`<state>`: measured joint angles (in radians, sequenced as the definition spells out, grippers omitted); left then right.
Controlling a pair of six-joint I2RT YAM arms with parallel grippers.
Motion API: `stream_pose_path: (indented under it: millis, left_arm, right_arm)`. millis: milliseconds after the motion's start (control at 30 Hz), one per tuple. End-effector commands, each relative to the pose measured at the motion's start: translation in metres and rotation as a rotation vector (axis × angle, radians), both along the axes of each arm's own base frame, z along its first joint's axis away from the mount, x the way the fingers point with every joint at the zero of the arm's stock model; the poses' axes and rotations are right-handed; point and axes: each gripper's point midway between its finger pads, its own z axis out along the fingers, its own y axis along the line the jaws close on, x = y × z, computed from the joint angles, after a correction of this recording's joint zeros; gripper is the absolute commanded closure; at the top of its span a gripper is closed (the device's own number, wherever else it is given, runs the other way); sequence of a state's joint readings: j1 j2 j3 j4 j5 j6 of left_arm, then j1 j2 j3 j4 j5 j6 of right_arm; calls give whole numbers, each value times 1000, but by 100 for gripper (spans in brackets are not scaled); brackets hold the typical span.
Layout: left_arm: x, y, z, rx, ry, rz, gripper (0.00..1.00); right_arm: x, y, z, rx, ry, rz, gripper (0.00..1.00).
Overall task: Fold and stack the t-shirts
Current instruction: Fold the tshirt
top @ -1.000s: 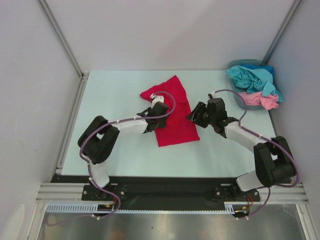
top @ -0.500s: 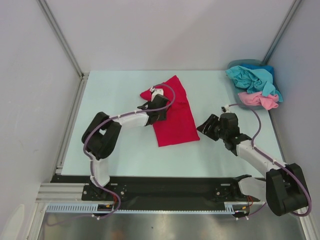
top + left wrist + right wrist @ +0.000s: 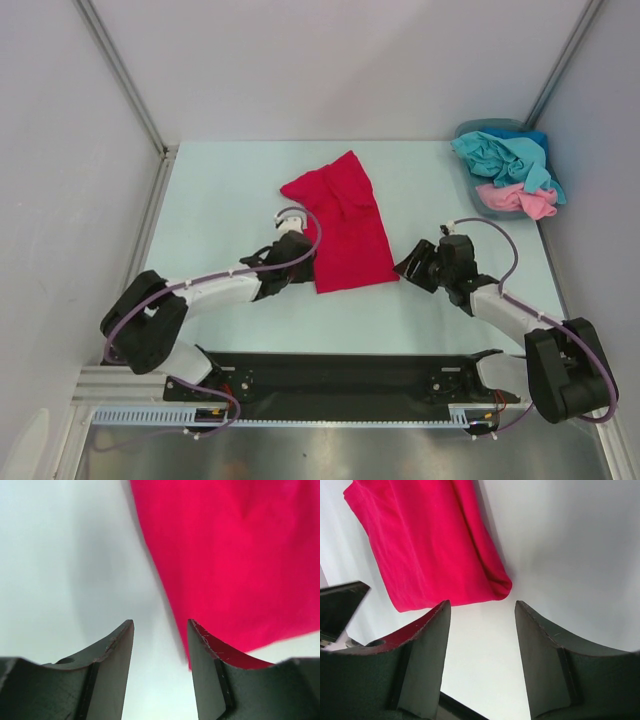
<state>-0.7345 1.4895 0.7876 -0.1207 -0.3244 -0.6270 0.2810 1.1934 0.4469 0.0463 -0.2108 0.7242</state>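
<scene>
Left arm [image 3: 215,290] lay stretched low, forearm angled inward toward the centre. Left gripper [image 3: 160,622] had its jaws parted, nothing between them. Right arm [image 3: 500,302] was bent at the elbow, forearm pointing inward. Right gripper [image 3: 482,605] likewise stood parted and empty.

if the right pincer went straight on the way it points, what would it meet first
Most likely the red t-shirt, its near corner just ahead of the right pincer, though depth is unclear.

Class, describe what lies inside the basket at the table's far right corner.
Crumpled teal-blue cloth is heaped over pink cloth, spilling past the basket rim. Anything beneath them, and the basket's floor, is covered.
</scene>
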Motion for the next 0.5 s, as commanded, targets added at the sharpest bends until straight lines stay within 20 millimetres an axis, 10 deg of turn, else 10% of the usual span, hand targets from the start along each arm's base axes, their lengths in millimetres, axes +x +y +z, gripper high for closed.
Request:
stream_pose_path:
  millis: [0,467]
  left_arm:
    - [-11,-12,5,-129,-16,4,47]
    - [-43,-23,-31,-334,22,-46,47]
  right_arm:
    - [7,1,5,8,-51,17,41]
    - [5,-5,-8,101,-96,-17,32]
